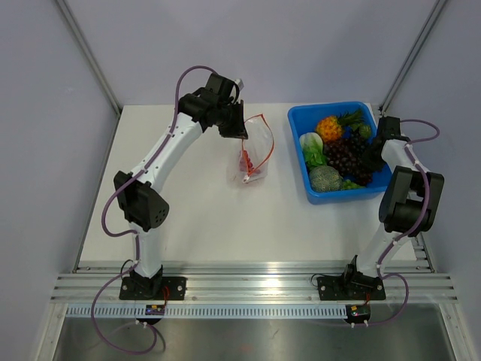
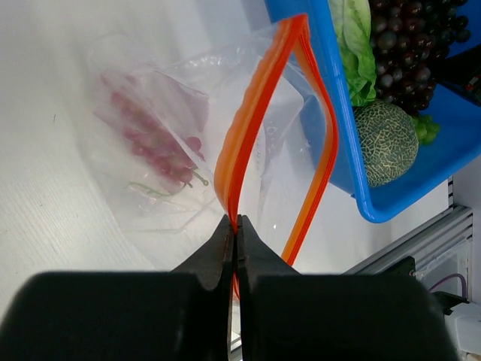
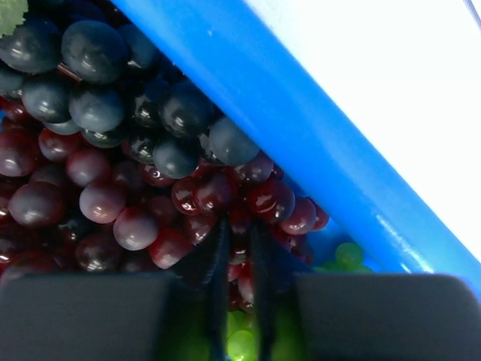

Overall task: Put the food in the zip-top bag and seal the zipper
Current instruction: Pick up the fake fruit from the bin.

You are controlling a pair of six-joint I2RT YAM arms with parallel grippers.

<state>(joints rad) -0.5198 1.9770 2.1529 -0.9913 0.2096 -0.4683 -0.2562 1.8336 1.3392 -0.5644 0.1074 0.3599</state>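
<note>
The clear zip-top bag (image 1: 248, 159) hangs over the table centre, its mouth gaping. My left gripper (image 1: 242, 138) is shut on one side of the orange-red zipper (image 2: 255, 98); in the left wrist view the gripper (image 2: 237, 222) pinches the strip. A red grape bunch (image 2: 150, 139) lies inside the bag. The rest of the food sits in the blue bin (image 1: 331, 197): dark purple grapes (image 1: 344, 154), a netted green melon (image 1: 325, 178), a leafy green piece (image 1: 312, 147). My right gripper (image 3: 239, 226) reaches down into the bin, its fingers closed narrowly on red grapes (image 3: 113, 203) of a bunch.
The bin's blue wall (image 3: 301, 128) runs close along the right of the right gripper, with green grapes (image 3: 346, 256) below it. An orange pineapple-like toy (image 1: 328, 128) sits at the back of the bin. An aluminium rail (image 1: 255, 282) edges the table's near side.
</note>
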